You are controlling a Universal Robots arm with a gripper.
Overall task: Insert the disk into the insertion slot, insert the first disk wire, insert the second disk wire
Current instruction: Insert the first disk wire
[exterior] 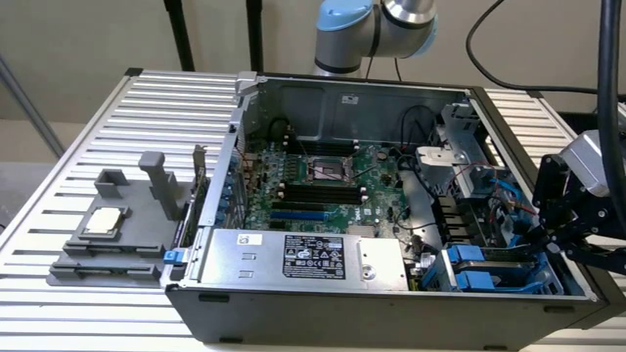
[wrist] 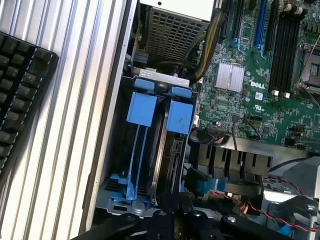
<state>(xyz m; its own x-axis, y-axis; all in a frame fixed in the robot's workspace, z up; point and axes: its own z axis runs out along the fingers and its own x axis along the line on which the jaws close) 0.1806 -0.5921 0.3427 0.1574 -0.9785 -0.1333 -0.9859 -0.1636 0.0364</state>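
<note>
The grey-blue drive cage (exterior: pixel 442 277) (wrist: pixel 111 192) sits in the near corner of the open computer case, at the exterior view's right. Two bright blue latch tabs (wrist: pixel 142 107) stand side by side at its end. The disk (wrist: pixel 161 160) lies inside the cage as a thin silver edge running under the tab nearer the motherboard. My gripper (exterior: pixel 547 246) (wrist: pixel 172 202) hangs over the case's side wall, right at the cage's other end, close to the disk's end. A black connector on a blue wire (wrist: pixel 196 181) lies beside that end of the disk.
The silver power-supply box (exterior: pixel 303 257) lies beside the cage, with the green motherboard (exterior: pixel 323 183) behind it. Red and black wires (wrist: pixel 260 207) run near the gripper. A black keyboard (wrist: pixel 20 95) and a grey fixture (exterior: pixel 108 235) rest on the slatted table (exterior: pixel 98 147).
</note>
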